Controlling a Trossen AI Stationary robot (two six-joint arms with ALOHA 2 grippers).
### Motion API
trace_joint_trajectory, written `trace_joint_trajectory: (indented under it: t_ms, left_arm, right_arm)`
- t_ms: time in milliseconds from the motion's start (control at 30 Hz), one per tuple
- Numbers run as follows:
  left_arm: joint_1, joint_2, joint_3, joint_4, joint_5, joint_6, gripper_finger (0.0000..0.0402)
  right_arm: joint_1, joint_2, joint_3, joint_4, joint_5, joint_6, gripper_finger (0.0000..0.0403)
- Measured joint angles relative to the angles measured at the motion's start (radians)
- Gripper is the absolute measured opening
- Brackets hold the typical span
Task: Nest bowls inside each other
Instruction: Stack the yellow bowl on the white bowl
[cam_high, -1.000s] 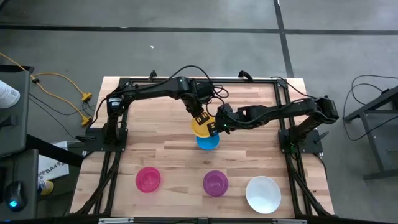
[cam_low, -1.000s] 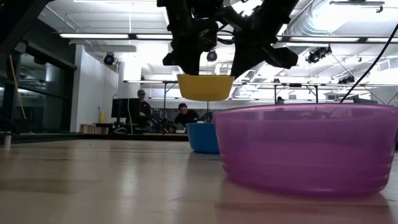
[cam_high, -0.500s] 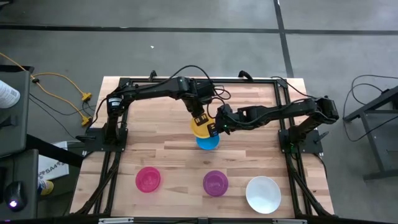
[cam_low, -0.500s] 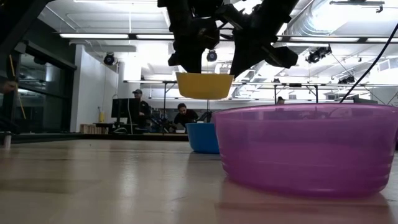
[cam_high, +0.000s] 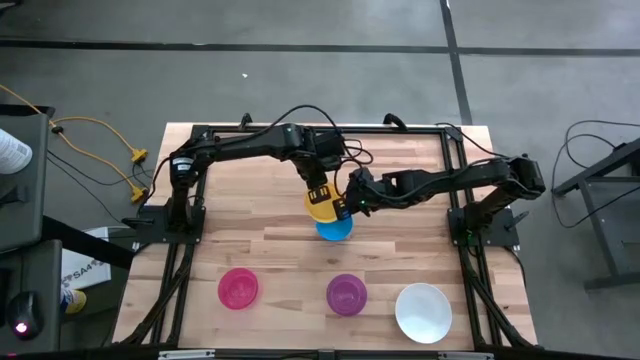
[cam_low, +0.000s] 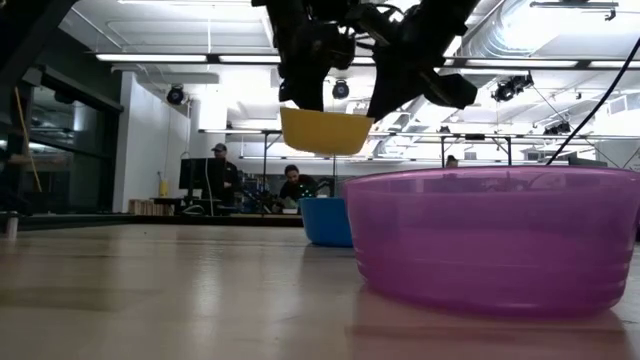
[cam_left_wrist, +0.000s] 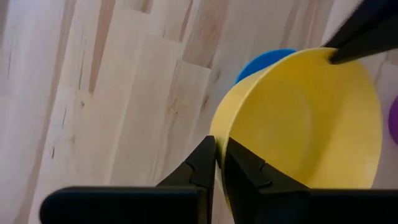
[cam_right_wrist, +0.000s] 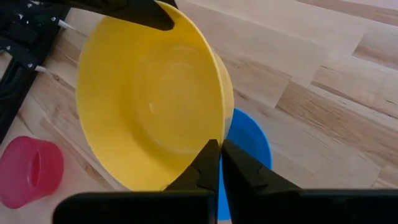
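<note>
A yellow bowl (cam_high: 322, 207) hangs in the air over the table's middle, slightly tilted, with both grippers shut on its rim. A blue bowl (cam_high: 336, 229) stands on the table just below it, toward the near side. My left gripper (cam_high: 320, 192) reaches down onto the yellow bowl's far-left side. My right gripper (cam_high: 347, 205) comes at its right side. In the low view the yellow bowl (cam_low: 325, 131) is clear above the blue bowl (cam_low: 322, 220). My left gripper pinches the yellow bowl's rim (cam_left_wrist: 219, 134) between its two fingers, one finger inside the wall and one outside, slanting down from above. The bowl is lifted clear, mouth up and slightly tilted. My right gripper pinches the rim on the opposite side (cam_right_wrist: 222, 127), also with one finger inside and one outside, slanting down from the table's right. The bowl hangs between the two holds above the blue bowl (cam_right_wrist: 249, 149).
Along the near edge stand a pink bowl (cam_high: 238, 288), a purple bowl (cam_high: 346, 293) and a larger white bowl (cam_high: 422, 312). The purple bowl (cam_low: 495, 235) fills the low view's foreground. People sit in the room behind the table.
My left gripper has rolled about its wrist while staying in place. The yellow bowl has tipped a little with it, its left side rising, and stays clear above the blue bowl. My right gripper has kept its hold.
</note>
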Motion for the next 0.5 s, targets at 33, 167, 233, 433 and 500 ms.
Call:
trace_joint_trajectory:
  t_ms: [33,167,233,433,500]
  left_arm:
    - [-0.002,-0.005,0.000,-0.001,0.005,0.001,0.0024]
    - [-0.004,-0.021,0.000,-0.001,0.012,0.001,0.0024]
    - [-0.004,-0.026,0.000,-0.004,0.019,0.001,0.0024]
    - [-0.004,-0.030,0.000,-0.004,0.022,0.001,0.0024]
    - [-0.004,-0.030,0.000,-0.001,0.020,0.003,0.0024]
  right_arm:
    - [0.000,0.000,0.000,0.000,-0.003,0.000,0.0003]
    - [0.000,-0.001,0.001,0.004,-0.008,0.000,0.0003]
    - [0.000,-0.001,0.001,0.006,-0.010,0.000,0.0003]
    - [0.000,-0.001,0.001,0.013,-0.015,-0.005,0.0003]
    - [0.000,-0.001,0.001,0.016,-0.016,-0.006,0.0003]
